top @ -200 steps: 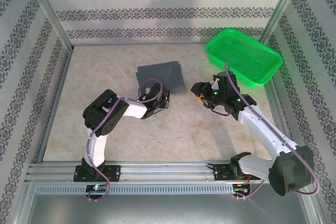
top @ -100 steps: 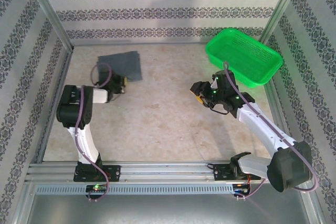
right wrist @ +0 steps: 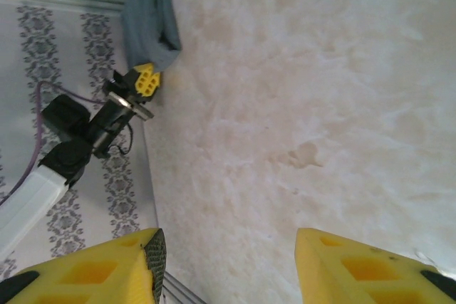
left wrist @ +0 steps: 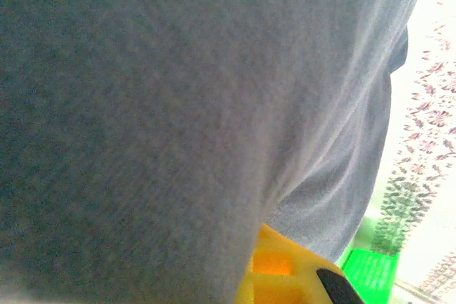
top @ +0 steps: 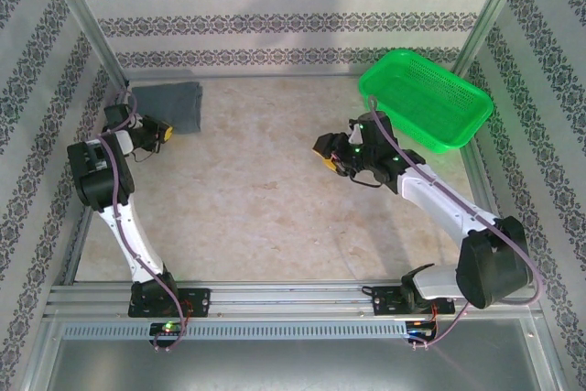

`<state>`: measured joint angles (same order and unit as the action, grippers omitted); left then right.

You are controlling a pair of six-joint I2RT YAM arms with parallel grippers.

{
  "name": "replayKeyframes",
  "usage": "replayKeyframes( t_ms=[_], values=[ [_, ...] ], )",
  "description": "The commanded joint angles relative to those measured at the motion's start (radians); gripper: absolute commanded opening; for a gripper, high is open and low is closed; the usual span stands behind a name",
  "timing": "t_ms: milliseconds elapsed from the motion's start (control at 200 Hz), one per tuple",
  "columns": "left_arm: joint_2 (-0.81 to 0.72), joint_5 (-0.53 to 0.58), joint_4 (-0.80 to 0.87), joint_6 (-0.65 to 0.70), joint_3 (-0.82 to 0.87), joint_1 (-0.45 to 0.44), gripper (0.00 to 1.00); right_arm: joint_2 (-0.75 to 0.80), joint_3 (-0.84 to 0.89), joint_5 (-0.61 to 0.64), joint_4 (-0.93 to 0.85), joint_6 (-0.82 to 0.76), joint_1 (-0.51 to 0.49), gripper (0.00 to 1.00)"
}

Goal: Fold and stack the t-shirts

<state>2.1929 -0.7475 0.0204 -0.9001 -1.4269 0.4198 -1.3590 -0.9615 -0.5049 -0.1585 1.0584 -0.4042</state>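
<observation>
Shut tight on the near edge of the t-shirt [top: 169,103]: the left tool [top: 165,132]. Looks like a real hold, with grey cloth draped right across the left wrist view and one yellow finger [left wrist: 281,272] peeking out below. Folded flat, a bit longer side to side than front to back. Tucked into the far left corner of the desk [top: 275,208], close to both walls. Lying just past the left tool, toward the back wall and a little to the right.

Half open and holding nothing: the right tool [top: 322,151]. Hanging over bare desk, near the green basket [top: 426,98], well apart from the t-shirt. Facing left, across the desk toward that corner.

So, clearly a job for the left arm, being the near one. Probably time to let go and back off toward the near side, away from the cloth. Best done gently, to keep the fold from being dragged open.
</observation>
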Motion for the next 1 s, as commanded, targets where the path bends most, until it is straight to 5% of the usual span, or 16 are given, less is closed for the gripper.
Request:
replayKeyframes(
  t_ms=[0, 130, 260, 370, 385, 400, 415, 430, 645, 719, 844, 894, 994],
  values=[
    [0.021, -0.014, 0.123, 0.122, -0.063, 0.009, 0.00, -0.009, -0.029, -0.028, 0.110, -0.012, -0.016, 0.52],
    [-0.011, 0.009, 0.126, 0.122, -0.060, 0.009, 0.00, 0.014, 0.002, 0.003, 0.214, 0.013, -0.023, 0.53],
    [-0.109, 0.082, 0.167, 0.154, -0.026, 0.009, 0.25, 0.040, 0.028, 0.033, 0.288, 0.033, -0.023, 0.54],
    [-0.235, 0.146, 0.213, 0.151, 0.033, 0.004, 0.74, 0.061, 0.020, 0.051, 0.269, 0.018, -0.019, 0.61],
    [-0.259, 0.153, 0.211, 0.146, 0.045, 0.002, 0.95, 0.064, 0.016, 0.056, 0.259, 0.013, -0.017, 0.63],
    [-0.285, 0.160, 0.208, 0.141, 0.065, -0.001, 0.99, 0.069, 0.013, 0.060, 0.245, 0.009, -0.015, 0.70],
    [-0.308, 0.167, 0.208, 0.132, 0.082, -0.002, 1.00, 0.074, 0.009, 0.065, 0.229, 0.001, -0.011, 0.93],
    [-0.336, 0.174, 0.206, 0.124, 0.100, -0.005, 1.00, 0.079, 0.005, 0.068, 0.214, -0.005, -0.007, 0.97],
    [-0.752, 0.401, 0.242, 0.030, 0.376, -0.156, 1.00, 0.199, -0.013, 0.186, -0.036, -0.115, 0.131, 0.98],
    [-0.942, 0.674, 0.359, 0.029, 0.448, -0.290, 1.00, 0.268, -0.005, 0.303, -0.106, -0.200, 0.168, 0.98],
    [-1.177, 1.322, 0.598, -0.046, 0.523, -0.591, 1.00, 0.321, -0.032, 0.639, -0.312, -0.303, 0.185, 0.98],
    [-1.214, 1.409, 0.620, 0.032, 0.554, -0.647, 1.00, 0.341, 0.000, 0.757, -0.318, -0.362, 0.185, 0.98],
    [-1.296, 1.363, 0.449, 0.414, 0.700, -0.654, 1.00, 0.410, 0.205, 0.964, -0.092, -0.571, 0.168, 0.98]
  ],
)
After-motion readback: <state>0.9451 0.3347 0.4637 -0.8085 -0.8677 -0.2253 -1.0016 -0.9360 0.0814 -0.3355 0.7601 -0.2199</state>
